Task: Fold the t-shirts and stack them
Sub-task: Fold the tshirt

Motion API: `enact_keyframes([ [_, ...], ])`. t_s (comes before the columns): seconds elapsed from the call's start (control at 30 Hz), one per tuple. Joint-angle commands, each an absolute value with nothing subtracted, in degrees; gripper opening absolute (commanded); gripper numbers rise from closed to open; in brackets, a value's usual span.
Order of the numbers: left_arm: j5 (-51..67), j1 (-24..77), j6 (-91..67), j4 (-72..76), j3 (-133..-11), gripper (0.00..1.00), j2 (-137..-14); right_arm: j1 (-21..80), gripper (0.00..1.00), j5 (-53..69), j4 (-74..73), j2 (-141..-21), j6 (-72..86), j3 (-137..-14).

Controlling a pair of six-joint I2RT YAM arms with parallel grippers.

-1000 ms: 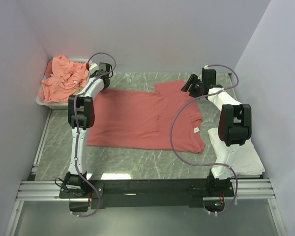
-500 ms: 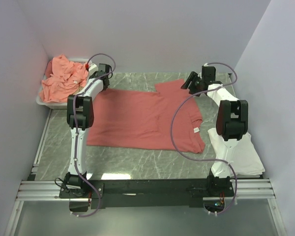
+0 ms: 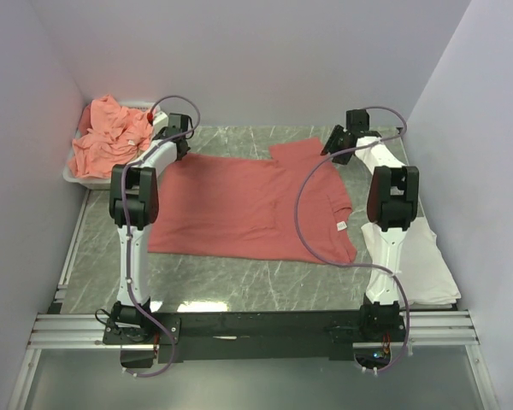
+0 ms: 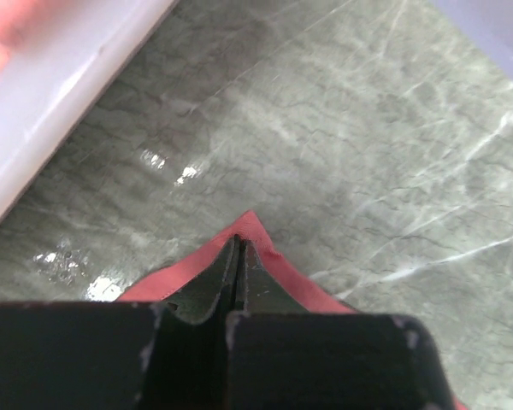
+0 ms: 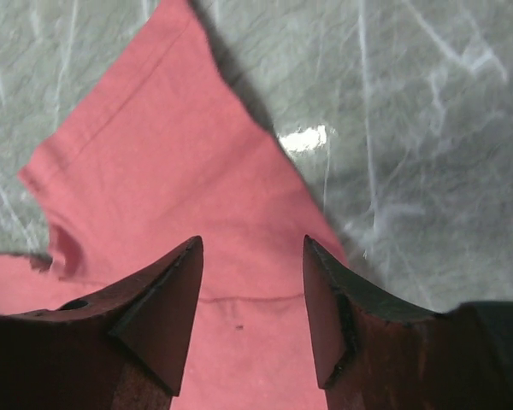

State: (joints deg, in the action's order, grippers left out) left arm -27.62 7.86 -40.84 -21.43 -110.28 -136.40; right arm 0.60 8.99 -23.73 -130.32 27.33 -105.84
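A coral-red t-shirt (image 3: 248, 205) lies spread flat on the marble table, a small white label (image 3: 342, 225) showing near its right edge. My left gripper (image 3: 182, 150) is at the shirt's far left corner. In the left wrist view its jaws (image 4: 239, 249) are shut, with the red corner (image 4: 282, 272) pinched at their tips. My right gripper (image 3: 329, 149) hovers over the far right sleeve. In the right wrist view it stands open (image 5: 252, 248), with the sleeve cloth (image 5: 154, 171) below and nothing between the fingers. A white folded garment (image 3: 423, 265) lies at the right.
A white tray (image 3: 75, 175) at the back left holds several crumpled salmon shirts (image 3: 111, 137); its wall (image 4: 60, 77) runs close beside my left gripper. Purple walls close in the table at the back and on both sides. Bare marble (image 5: 410, 128) lies right of the sleeve.
My left gripper has shut on the shirt's far left corner. The right jaws have narrowed a little, and the right gripper has come lower.
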Motion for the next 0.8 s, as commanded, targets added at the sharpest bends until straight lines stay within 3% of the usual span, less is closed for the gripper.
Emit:
enact_keyframes([
  [0.0, -26.54, 8.09, -39.20, -18.19, -109.95, 0.00, -131.40, 0.35, 0.56, 5.80, -28.12, -132.88, 27.42, -112.04],
  [0.27, -24.87, 8.09, -39.11, -16.44, -108.90, 0.00, -131.13, 0.35, 0.52, -1.22, -34.90, -135.09, 29.62, -115.94],
  [0.77, -23.47, 8.09, -39.64, -15.21, -108.19, 0.00, -130.96, 1.14, 0.51, 1.04, -37.88, -137.64, 29.88, -117.77],
])
